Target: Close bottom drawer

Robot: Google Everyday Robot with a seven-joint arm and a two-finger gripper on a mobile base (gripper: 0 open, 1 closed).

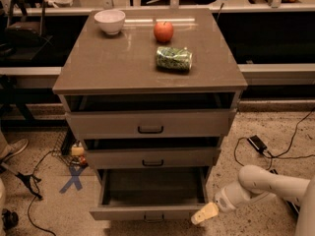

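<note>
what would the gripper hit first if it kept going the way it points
Most likely the right end of the open bottom drawer; the gripper sits just right of it, pointing down-left. Depth is unclear, so it could pass in front.

The bottom drawer [129, 213] was grey-brown with a dark handle, the same colour as the tabletop [113, 65]. The bowl [110, 21] was white, the apple [163, 31] red, the packet [173, 58] speckled green. The gripper [205, 213], pale cream on a white arm [268, 183], sat low beneath the tabletop's front right corner. A blue cross [74, 178] marked the speckled floor [51, 213].
</note>
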